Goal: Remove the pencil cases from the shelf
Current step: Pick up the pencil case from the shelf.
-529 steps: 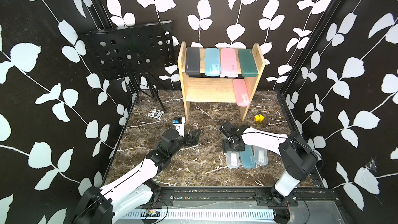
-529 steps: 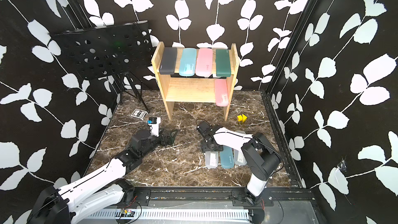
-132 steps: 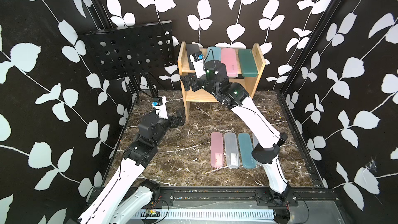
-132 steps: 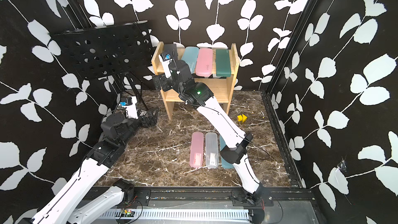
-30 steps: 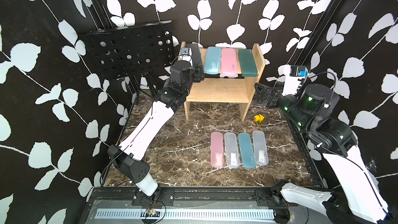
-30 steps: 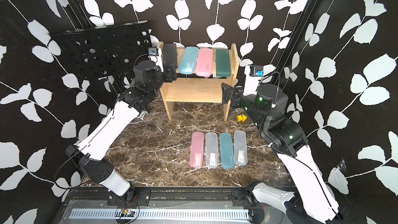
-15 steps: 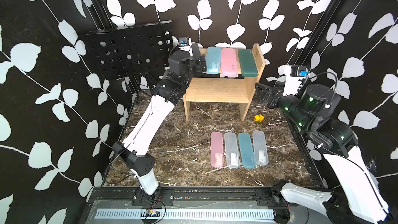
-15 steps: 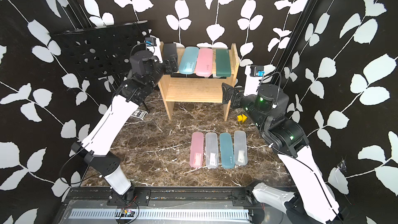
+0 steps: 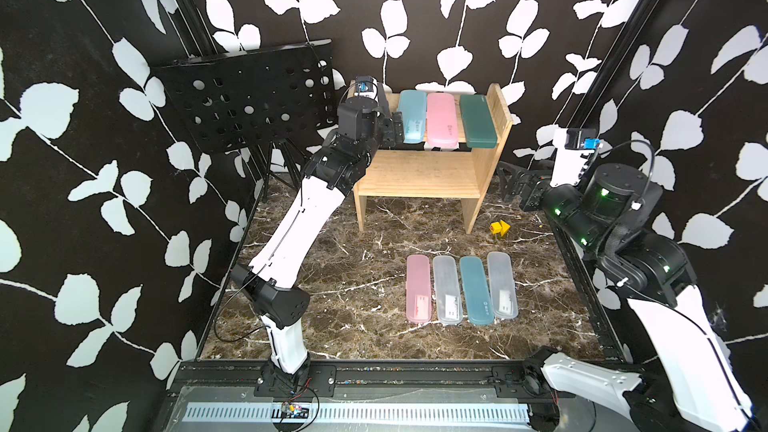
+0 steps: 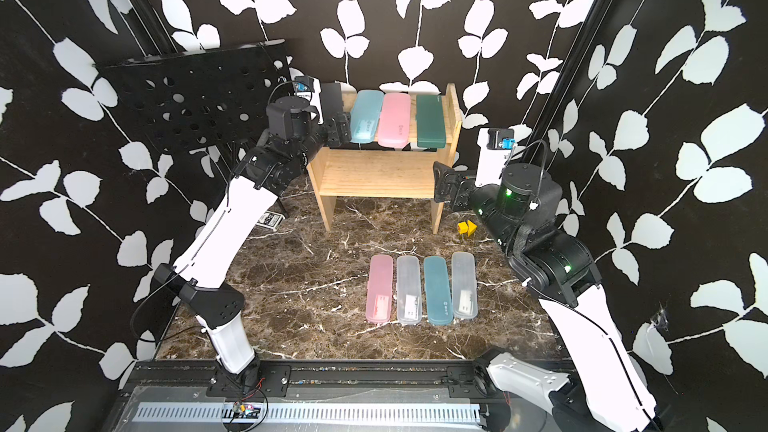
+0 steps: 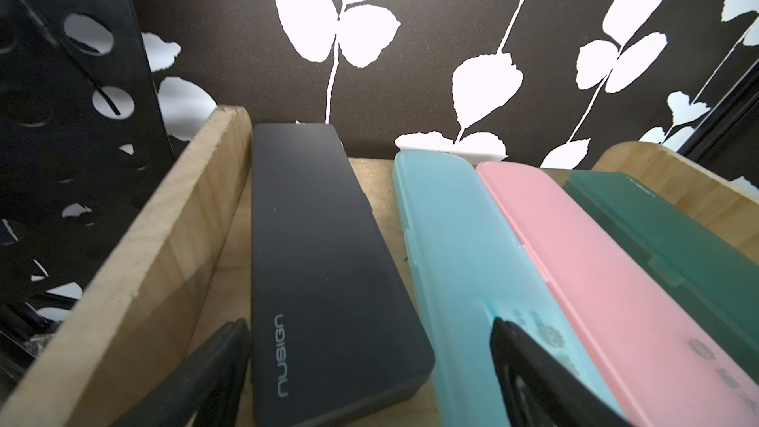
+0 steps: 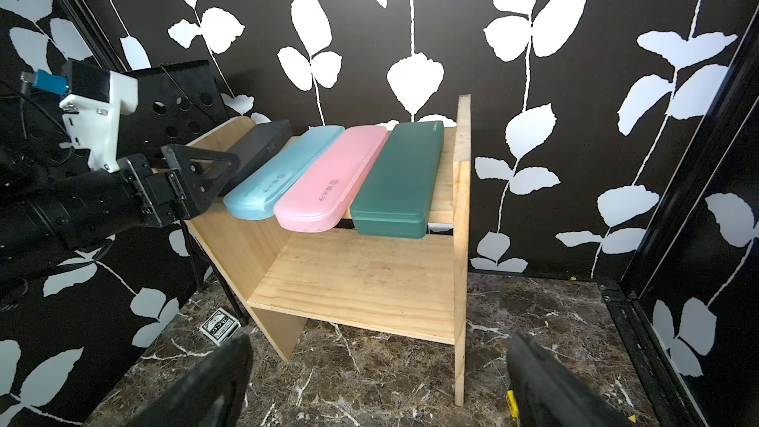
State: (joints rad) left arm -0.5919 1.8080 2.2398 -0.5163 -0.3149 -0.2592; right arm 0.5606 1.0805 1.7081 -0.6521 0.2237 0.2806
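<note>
1. The left tool (image 10: 340,130) stands spread at the top tier of the shelf (image 9: 419,176), one finger on either side of the near end of the black case (image 11: 324,260), not clamped on it.
2. A light-blue case (image 9: 412,116), a pink case (image 9: 442,118) and a green case (image 9: 478,120) lie side by side next to it.
3. The right tool (image 10: 442,184) hangs spread and empty just beside the shelf's right panel.
4. Four cases (image 9: 476,292) lie in a row on the table (image 9: 353,276) in front of the shelf.
</note>
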